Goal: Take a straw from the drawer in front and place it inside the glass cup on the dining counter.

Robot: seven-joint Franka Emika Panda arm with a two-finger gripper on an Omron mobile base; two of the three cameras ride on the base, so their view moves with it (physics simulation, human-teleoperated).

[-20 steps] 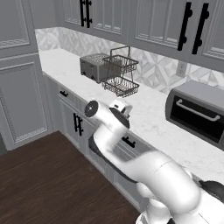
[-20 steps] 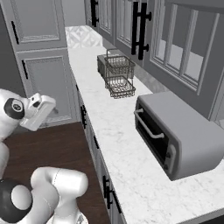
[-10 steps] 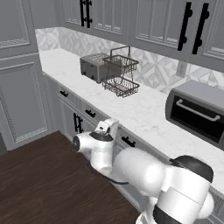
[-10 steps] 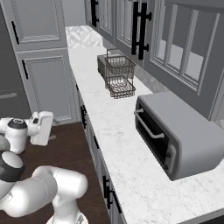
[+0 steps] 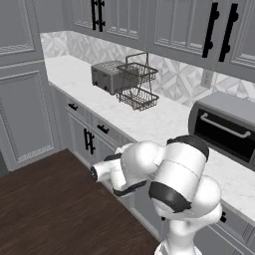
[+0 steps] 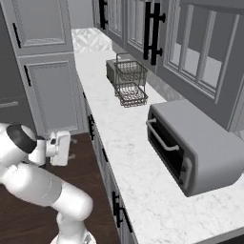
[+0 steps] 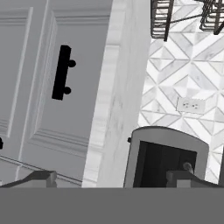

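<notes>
Low against the row of grey cabinet fronts, at the centre of the left base view, the robot's white arm folds down so its pincer (image 7: 112, 178) faces the cupboards below the marble bench (image 5: 164, 119). Seen from the hand camera, which is rolled on its side, the drawer (image 7: 83, 96) takes up the upper left of the frame, a grey framed panel with its small black bar handle (image 7: 61, 72) standing a little proud of the front. The pincer's two dark tips rise at the bottom of that frame, far apart, gaping as wide as they go and holding nothing, and they are not touching the handle. The task looks to be at its very start: the drawer is shut, so the straw is judged to lie hidden inside it, and everything remains to be done, namely pulling the drawer out, picking up the straw, carrying it to the glass cup and dropping it in. As for room, the pale lip of the bench runs just beside the drawer front through the middle of the hand frame, and another black handle (image 7: 1, 143) peeks in at the left edge. A toaster oven (image 6: 195, 143) and a wire basket (image 6: 131, 83) sit on the bench, well clear of the arm. Dark wood floor (image 5: 45, 209) lies open at the lower left of the left base view, giving space to draw the drawer outward.
</notes>
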